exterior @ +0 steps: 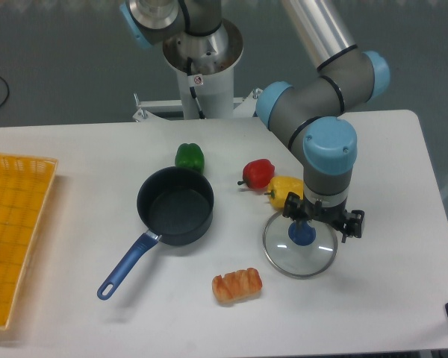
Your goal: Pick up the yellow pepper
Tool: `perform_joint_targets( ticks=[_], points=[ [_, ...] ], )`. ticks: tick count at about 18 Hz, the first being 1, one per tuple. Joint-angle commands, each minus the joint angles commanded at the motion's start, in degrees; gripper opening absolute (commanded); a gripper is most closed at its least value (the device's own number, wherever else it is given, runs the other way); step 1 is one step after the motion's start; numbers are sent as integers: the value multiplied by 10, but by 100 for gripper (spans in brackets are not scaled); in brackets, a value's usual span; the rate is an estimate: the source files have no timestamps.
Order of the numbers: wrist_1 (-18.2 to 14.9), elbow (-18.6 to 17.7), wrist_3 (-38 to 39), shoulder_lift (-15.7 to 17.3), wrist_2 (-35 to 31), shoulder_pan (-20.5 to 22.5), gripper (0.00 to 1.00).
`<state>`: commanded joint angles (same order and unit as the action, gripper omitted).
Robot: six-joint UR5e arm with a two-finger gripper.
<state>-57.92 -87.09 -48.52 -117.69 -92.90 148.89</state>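
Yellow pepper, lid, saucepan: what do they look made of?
Yellow pepper: looks like glossy moulded plastic; uniform colour, soft sheen. Could be real; can't tell.
Lid: clear glass, table shows through, with a metallic rim and blue knob, probably plastic.
Saucepan: dark matte body, likely coated metal; glossy blue handle.

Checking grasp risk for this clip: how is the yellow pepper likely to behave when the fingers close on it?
The yellow pepper looks glossy, so it may slip. Its rounded body could roll sideways, perhaps into the red pepper touching it. It probably holds shape when squeezed.
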Motion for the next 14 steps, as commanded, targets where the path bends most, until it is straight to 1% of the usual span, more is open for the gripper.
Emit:
perform_joint_targets(
  ticks=[2,3,5,7,8,10,12,14],
  points=[
    [-2,-10,12,2,-11,-18,100],
    [-4,-23,19,9,-18,-20,100],
    [-4,-73,2,36,-50,-15,100],
    [-7,-76,-81,40,-83,-15,100],
    [-9,-75,-115,40,-83,-17,100],
    [-16,-77,-154,41,-81,-20,100],
    [-30,-73,-196,41,-81,-23,100],
    [-40,-69,-252,40,-81,-26,100]
  ],
)
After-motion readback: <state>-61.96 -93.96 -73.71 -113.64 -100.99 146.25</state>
